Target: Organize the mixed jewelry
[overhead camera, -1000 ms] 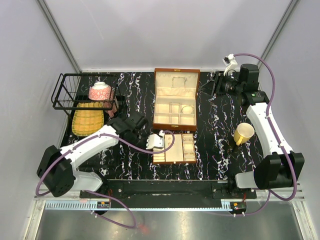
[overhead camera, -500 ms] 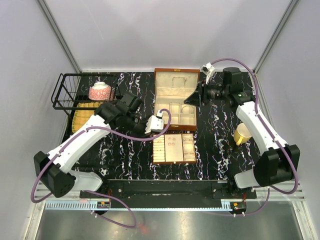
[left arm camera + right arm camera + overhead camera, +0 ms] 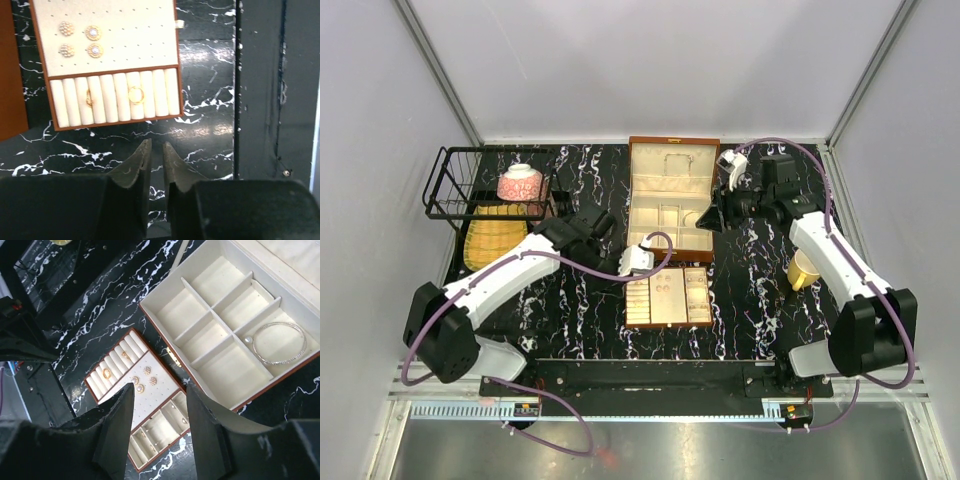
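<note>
Claws, overhead view. The left claw (image 3: pixel 626 272) hangs low over the black marble table (image 3: pixel 760 300). The insert tray (image 3: pixel 667 297) lies just beside its tips, on the side away from its arm. Whether its jaws are parted cannot be told from this height. The right claw (image 3: pixel 708 219) hovers with the open brown box (image 3: pixel 672 160) under its tips, jaws apart and empty. A yellow cup (image 3: pixel 807 268) stands behind that claw, beside its forearm.

Left wrist view. The left claw (image 3: pixel 155 150) shows only a narrow slit between its jaws, with nothing in it. Straight ahead of the tips, across a strip of bare marble, runs the tray's ring-roll row, with two gold rings (image 3: pixel 136 95) seated in its slots. Beyond that row, four stud earrings (image 3: pixel 80 42) are pinned to the pad.

Right wrist view. The right claw (image 3: pixel 159 392) stands about half open and holds nothing. Ahead of it and to its right, a pale bangle (image 3: pixel 279 343) lies in one box compartment; the other compartments in view are bare. Beneath the tips the tray again shows rings and earrings, and its end compartments are too small here to read.

Status (judgement). Much of the mixed jewelry appears sorted by kind: the bangle is boxed, the rings are in rolls and the earrings on the pad. A chain hangs inside the box's open lid. Loose pieces, if any, cannot be told from the marble's white veins, so what remains is uncertain, and neither claw carries a piece.
</note>
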`<act>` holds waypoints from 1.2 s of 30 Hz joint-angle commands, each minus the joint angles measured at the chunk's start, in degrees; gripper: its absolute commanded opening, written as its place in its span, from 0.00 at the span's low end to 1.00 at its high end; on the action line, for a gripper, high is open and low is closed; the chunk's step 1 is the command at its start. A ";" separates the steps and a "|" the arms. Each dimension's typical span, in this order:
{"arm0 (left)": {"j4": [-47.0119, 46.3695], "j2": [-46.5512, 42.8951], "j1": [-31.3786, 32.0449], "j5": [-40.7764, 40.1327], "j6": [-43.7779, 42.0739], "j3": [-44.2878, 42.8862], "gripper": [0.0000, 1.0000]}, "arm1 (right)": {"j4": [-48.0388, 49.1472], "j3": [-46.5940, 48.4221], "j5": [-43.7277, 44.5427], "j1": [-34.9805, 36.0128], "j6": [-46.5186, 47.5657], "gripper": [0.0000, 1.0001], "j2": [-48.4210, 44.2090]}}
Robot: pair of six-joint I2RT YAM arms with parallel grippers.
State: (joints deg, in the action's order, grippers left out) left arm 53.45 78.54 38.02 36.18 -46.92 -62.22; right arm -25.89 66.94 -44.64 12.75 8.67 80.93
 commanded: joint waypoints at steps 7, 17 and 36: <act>-13.45 5.30 5.40 -6.38 5.96 1.48 0.25 | -0.13 -2.60 8.43 -0.01 4.08 0.52 -5.52; -13.90 13.65 7.86 -7.70 4.38 -2.03 0.30 | -0.21 -4.97 11.59 -0.01 4.34 0.50 -7.27; -13.29 19.98 9.18 -11.31 1.83 -4.41 0.32 | -0.39 -7.08 13.00 -0.01 5.31 0.50 -8.94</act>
State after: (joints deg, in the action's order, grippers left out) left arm 40.53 98.15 46.92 25.71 -43.46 -64.95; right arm -26.50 59.90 -32.32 12.75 13.08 73.54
